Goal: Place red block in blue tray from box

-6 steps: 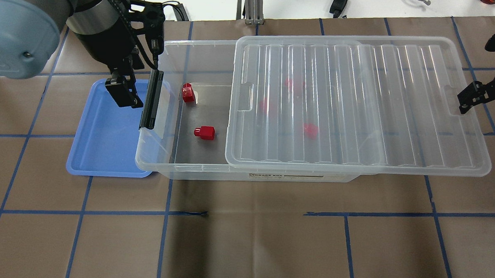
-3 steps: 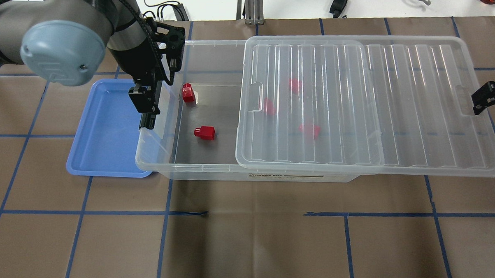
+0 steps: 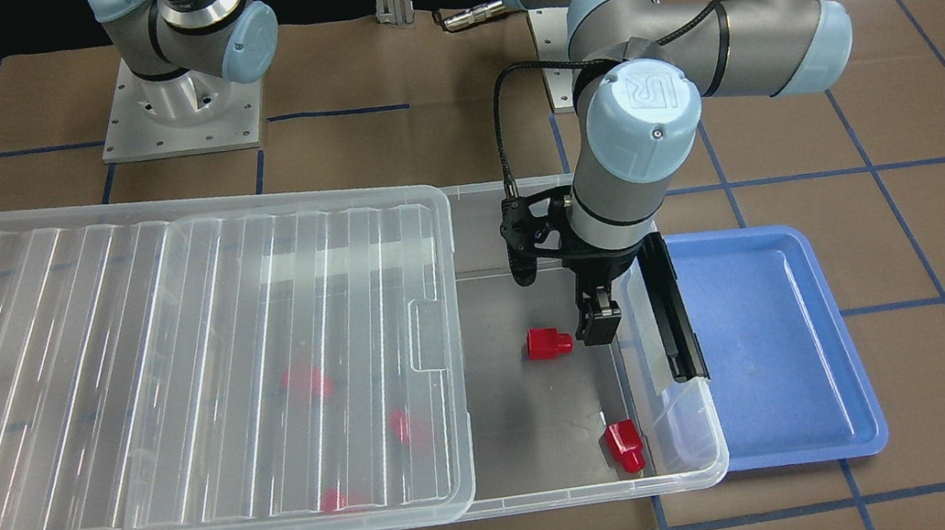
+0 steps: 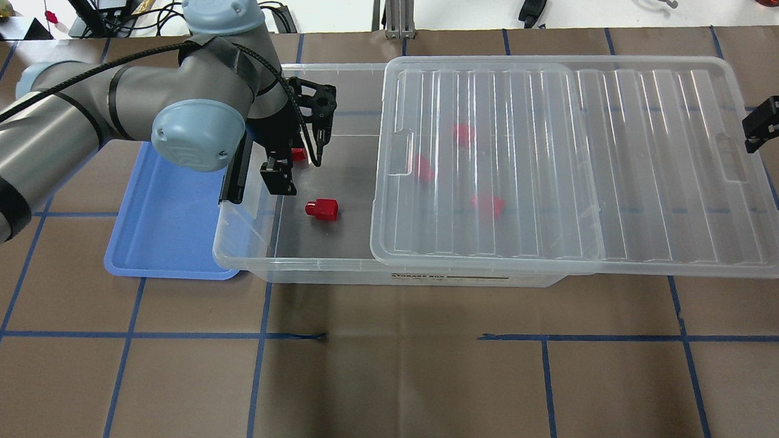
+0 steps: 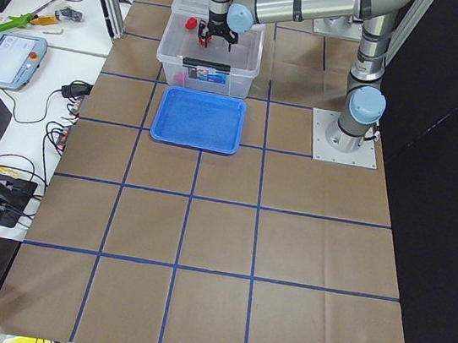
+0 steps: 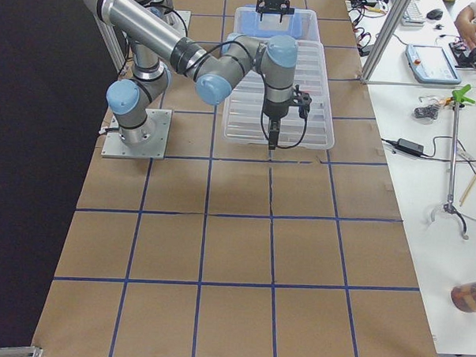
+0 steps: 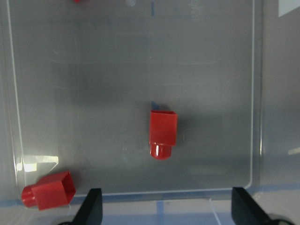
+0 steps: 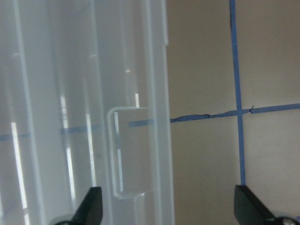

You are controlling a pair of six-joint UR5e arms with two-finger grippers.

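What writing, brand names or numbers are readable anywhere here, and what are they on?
"STORAGE BOX": label on the side wall of the box; its smaller print is too blurred to read.
"UR", as far as the logo can be made out: joint cap on the left arm.
Raised lettering on the box floor, left wrist view: unreadable.

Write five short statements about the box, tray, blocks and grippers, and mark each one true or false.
1. The blue tray is empty. True.
2. The left gripper is shut. False: it is open and empty, above the box's uncovered end.
3. The lid covers the whole box. False: it sits slid aside, leaving two red blocks uncovered.
4. Three red blocks show through the lid. True.
5. The right gripper is open. True.
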